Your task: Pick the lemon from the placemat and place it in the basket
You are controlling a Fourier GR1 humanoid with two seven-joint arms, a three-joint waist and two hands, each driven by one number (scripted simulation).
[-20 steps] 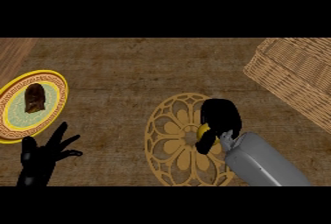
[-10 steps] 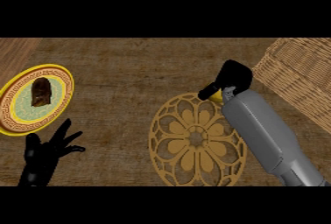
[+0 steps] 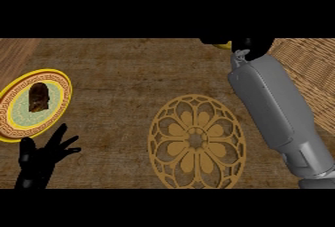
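Head view.
- Right hand (image 3: pixel 254 44) sits at the top edge, partly cut off, with its fingers curled round the lemon (image 3: pixel 224 45). Only a yellow sliver of the lemon shows.
- The lemon is just left of the basket (image 3: pixel 307 62) and well apart from the placemat (image 3: pixel 196 142) on the table (image 3: pixel 131 66).
- Left hand (image 3: pixel 40 156) is at lower left, fingers spread wide and holding nothing, near the plate (image 3: pixel 60 88), which carries a brown piece of food (image 3: pixel 39 96).

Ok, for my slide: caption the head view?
Right hand holds the yellow lemon beside the woven wicker basket, past the round gold placemat.
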